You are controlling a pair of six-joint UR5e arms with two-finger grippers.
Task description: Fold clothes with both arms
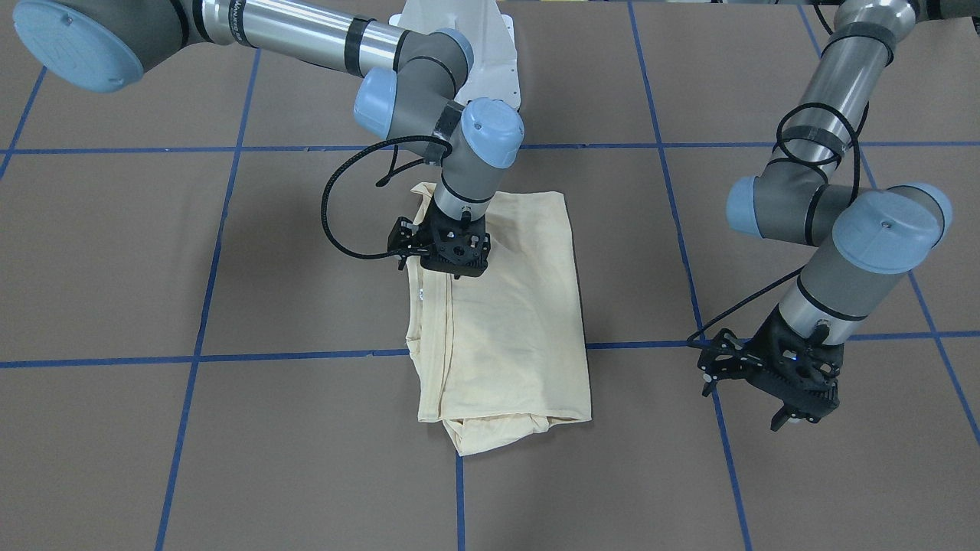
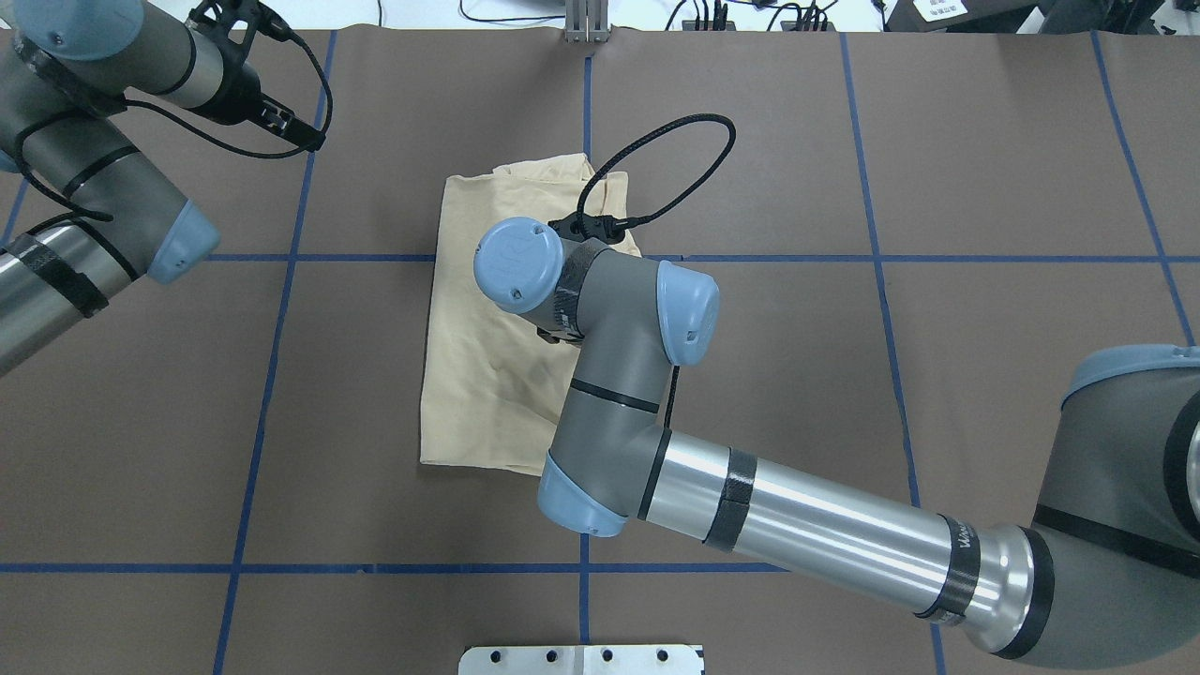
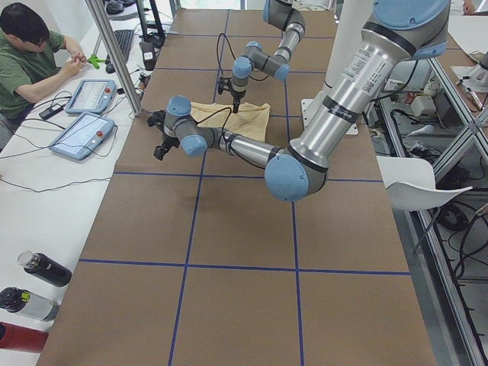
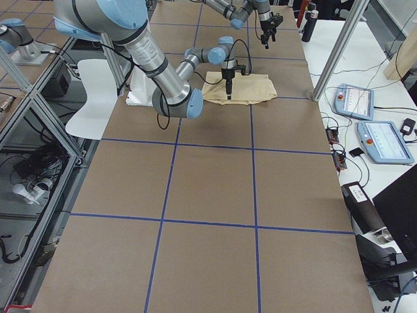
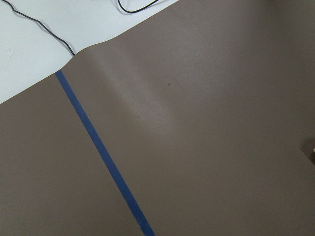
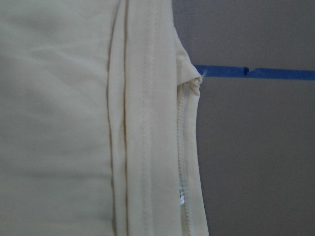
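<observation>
The clothes are one pale cream-yellow cloth with a zipper, folded into a tall rectangle at the middle of the brown table, also visible in the overhead view (image 2: 487, 309). My right gripper (image 1: 452, 256) points straight down at the cloth's edge on the robot's right, near the zipper. It is open. The right wrist view is filled by the cloth's seamed edge (image 6: 147, 123), very close. My left gripper (image 1: 788, 417) hangs over bare table well clear of the cloth. Its jaws are open.
Blue tape lines (image 1: 306, 356) divide the table top into squares. The white base pedestal (image 1: 475, 46) stands at the robot's side. A person (image 3: 30, 53) sits at a white side table with two control tablets (image 3: 82, 136). Bottles (image 3: 42, 268) stand at that table's near end.
</observation>
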